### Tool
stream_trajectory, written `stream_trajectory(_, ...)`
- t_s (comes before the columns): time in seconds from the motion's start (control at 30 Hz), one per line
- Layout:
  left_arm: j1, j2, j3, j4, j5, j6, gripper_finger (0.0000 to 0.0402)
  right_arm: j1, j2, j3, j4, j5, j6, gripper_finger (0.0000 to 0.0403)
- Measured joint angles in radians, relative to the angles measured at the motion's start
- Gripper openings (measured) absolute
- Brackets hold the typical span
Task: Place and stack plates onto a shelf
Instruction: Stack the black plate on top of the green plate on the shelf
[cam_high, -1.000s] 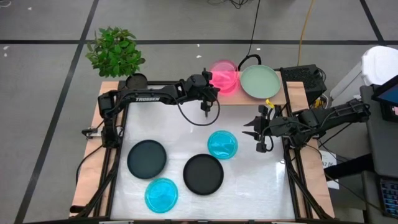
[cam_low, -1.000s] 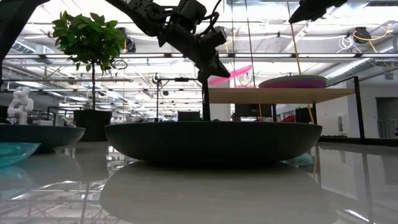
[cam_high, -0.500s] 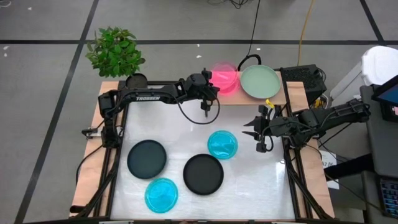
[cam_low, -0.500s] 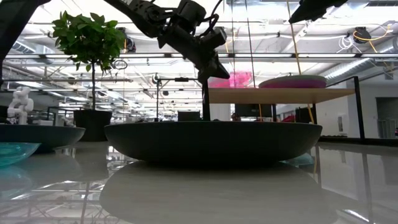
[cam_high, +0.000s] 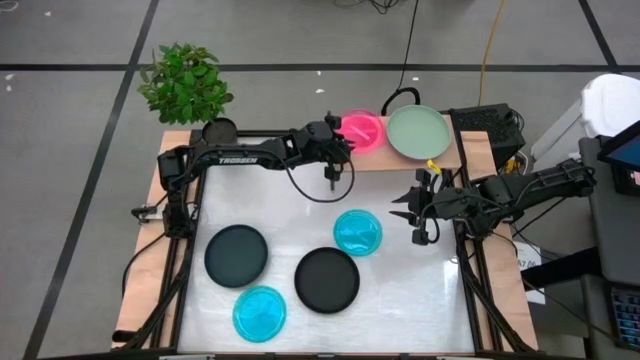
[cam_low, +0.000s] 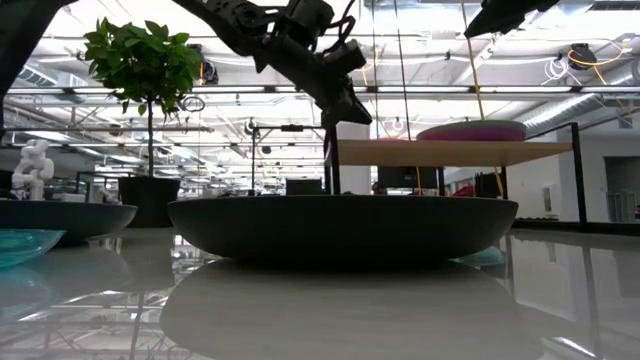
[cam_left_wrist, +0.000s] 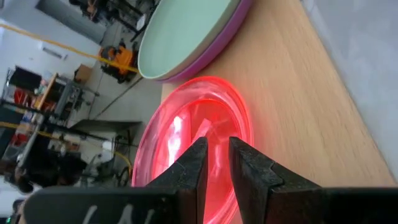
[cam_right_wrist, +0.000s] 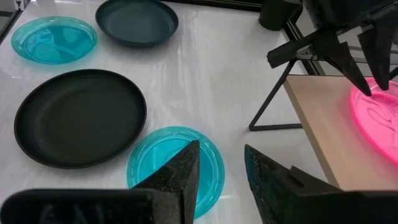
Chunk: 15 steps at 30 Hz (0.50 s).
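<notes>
A pink plate (cam_high: 364, 129) lies on the light-wood shelf (cam_high: 452, 155) at the table's far edge, left of a pale green plate (cam_high: 418, 131) stacked on a purple one (cam_low: 470, 131). My left gripper (cam_high: 340, 138) is at the pink plate's left rim and part open. My right gripper (cam_high: 411, 215) hovers open near the table's right side, just right of a cyan plate (cam_high: 357, 231). On the tabletop also sit a black plate (cam_high: 327, 279), another dark plate (cam_high: 236, 254) and a second cyan plate (cam_high: 259, 312). My left gripper has let go of the pink plate's rim (cam_left_wrist: 245, 132), its two fingers (cam_left_wrist: 191, 167) slightly apart, coming from the table's left and slanting down. The plate lies about flat on the shelf board (cam_left_wrist: 311, 93). How far the rim reaches between the fingers is hidden by them.
A leafy plant (cam_high: 185, 80) in a dark pot (cam_high: 218, 130) stands at the far left corner. The shelf's thin metal legs (cam_right_wrist: 270, 102) stand on the table below the board. Bare tabletop lies between the shelf and the near plates.
The left gripper has let go of the pink plate: it was tilted above the shelf, then sank, and now lies flat on the board, a little nearer the table's near side. The right arm has kept still.
</notes>
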Motion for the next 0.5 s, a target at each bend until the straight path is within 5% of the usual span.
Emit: stream_trajectory(0.5, -0.237, -0.306, 0.0, -0.382, -0.064, -0.273, 0.0072, 0.0, 0.0, 0.0, 0.0, 0.0, 0.067, 0.0112)
